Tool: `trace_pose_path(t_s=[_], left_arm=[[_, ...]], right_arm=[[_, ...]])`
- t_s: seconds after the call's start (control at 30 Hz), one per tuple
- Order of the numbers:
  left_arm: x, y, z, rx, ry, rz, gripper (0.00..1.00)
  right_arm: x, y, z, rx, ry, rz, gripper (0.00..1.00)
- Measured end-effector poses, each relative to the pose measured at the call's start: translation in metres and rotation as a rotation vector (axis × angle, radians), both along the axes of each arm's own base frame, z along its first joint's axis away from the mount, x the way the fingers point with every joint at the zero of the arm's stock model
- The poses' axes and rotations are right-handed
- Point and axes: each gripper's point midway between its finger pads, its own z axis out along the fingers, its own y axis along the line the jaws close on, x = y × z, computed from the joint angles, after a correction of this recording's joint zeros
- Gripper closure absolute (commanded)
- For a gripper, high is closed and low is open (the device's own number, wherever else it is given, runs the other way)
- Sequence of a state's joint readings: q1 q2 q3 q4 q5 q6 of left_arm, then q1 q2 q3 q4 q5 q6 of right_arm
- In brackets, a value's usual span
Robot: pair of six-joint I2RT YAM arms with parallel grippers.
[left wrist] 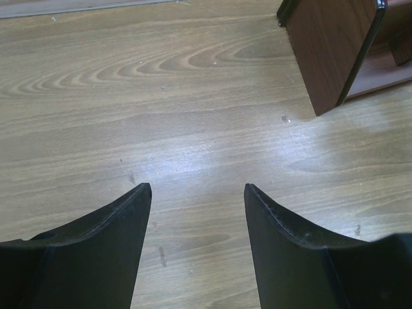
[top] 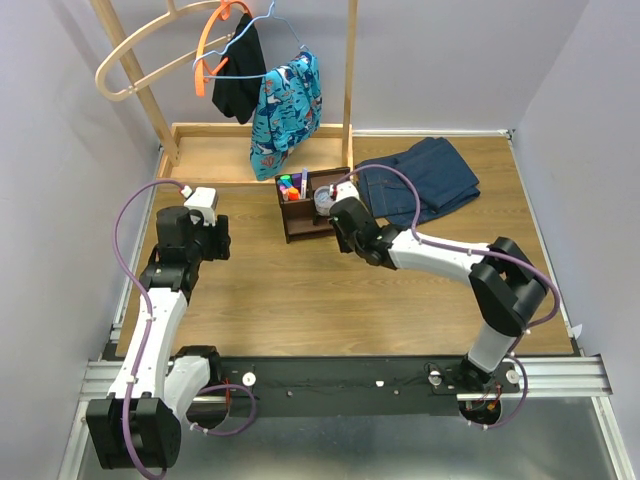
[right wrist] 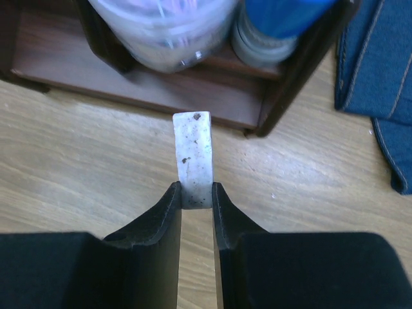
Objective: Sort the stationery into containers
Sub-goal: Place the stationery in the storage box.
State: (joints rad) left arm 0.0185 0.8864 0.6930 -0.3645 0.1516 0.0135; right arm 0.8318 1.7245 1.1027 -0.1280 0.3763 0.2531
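The left fingers (left wrist: 96, 244) hang wide apart over bare worktop (left wrist: 129, 96), gripping nothing, left of the organiser (top: 300, 222). Markers (top: 290, 185) stand in its back cells. Nearer the front sit the tub (right wrist: 161, 32) and, to its right, the bottle (right wrist: 270, 32); any print on them is too blurred to read. The right fingers (right wrist: 161, 244) pinch the speckled eraser (right wrist: 193, 151) by one end, close before the organiser's front. Jeans (top: 430, 180) lie to the right.

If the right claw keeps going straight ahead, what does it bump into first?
Probably the brown organiser, just under the clear tub. The eraser in the right gripper would touch first, though depth is hard to judge.
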Motion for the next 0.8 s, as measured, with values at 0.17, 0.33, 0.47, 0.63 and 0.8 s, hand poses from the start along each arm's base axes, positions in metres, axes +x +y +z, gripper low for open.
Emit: trace_pose_path(t_s=[0.17,0.33,0.47,0.63,0.8], left_arm=[[0.000,0.000,-0.002,-0.001,0.009,-0.001,0.31],[0.001,-0.001,-0.004,-0.003,0.013,-0.003,0.31],[0.001,-0.002,-0.005,-0.006,0.017,-0.008,0.31],[0.002,-0.003,-0.008,-0.011,0.027,-0.014,0.31],[0.002,-0.003,-0.010,-0.011,0.034,-0.015,0.31]], right_arm=[[0.010,0.010,0.003,0.022,-0.013,-0.002,0.95],[0.022,0.016,-0.001,0.033,-0.012,-0.016,0.94],[0.029,0.018,-0.003,0.035,-0.010,-0.026,0.94],[0.037,0.016,-0.007,0.038,-0.009,-0.043,0.92],[0.039,0.017,-0.009,0.041,-0.011,-0.044,0.90]])
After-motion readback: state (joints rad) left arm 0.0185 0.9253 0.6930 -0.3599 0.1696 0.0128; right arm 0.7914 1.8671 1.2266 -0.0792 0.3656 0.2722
